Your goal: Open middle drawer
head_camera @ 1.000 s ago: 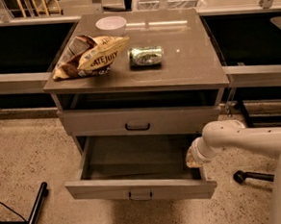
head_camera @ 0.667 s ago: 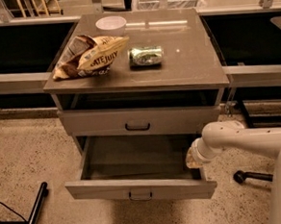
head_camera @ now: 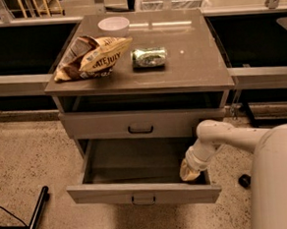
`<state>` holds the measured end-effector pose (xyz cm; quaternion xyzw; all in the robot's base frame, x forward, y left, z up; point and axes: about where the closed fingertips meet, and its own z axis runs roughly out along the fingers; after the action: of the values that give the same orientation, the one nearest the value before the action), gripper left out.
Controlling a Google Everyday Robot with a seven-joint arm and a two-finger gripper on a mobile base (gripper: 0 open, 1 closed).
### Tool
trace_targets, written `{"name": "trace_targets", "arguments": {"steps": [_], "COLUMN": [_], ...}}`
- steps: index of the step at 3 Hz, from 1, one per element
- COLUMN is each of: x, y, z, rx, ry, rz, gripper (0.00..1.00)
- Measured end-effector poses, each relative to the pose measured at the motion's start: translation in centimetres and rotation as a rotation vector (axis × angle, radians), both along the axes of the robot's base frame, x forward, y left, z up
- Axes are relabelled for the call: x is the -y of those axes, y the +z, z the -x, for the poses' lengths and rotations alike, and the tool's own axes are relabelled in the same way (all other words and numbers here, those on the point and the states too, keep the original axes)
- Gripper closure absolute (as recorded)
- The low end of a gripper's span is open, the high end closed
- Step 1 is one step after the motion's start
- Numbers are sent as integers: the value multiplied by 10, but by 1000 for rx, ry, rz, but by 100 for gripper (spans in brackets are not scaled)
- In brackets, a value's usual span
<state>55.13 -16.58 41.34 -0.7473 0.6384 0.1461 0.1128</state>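
The middle drawer (head_camera: 137, 159) is pulled well out of the grey cabinet, and its bare tray interior shows. Its flat front (head_camera: 100, 194) carries a small dark centre handle (head_camera: 143, 200). Above it, a drawer with a dark handle (head_camera: 140, 130) sits nearly shut under the countertop. My gripper (head_camera: 189, 171) is at the end of the white arm (head_camera: 219, 136), which reaches in from the right. It hangs down inside the open drawer's front right corner, just behind the front panel. Anything below the open drawer is hidden.
On the countertop (head_camera: 189, 69) lie a chip bag (head_camera: 92, 57), a green can on its side (head_camera: 149, 57) and a white bowl (head_camera: 113, 25). A dark pole (head_camera: 35, 217) lies on the speckled floor at the lower left. Low shelving runs on both sides.
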Motion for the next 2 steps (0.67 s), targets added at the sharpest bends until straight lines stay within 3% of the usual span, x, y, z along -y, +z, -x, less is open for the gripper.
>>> {"name": "trace_targets", "arguments": {"steps": [1,2], "x": [-12,-13], "y": [-19,-23], "z": [18,25], "rx": [-101,-132], "ry": [73,88], "rz": [-33,-54], "gripper": [100,100]}}
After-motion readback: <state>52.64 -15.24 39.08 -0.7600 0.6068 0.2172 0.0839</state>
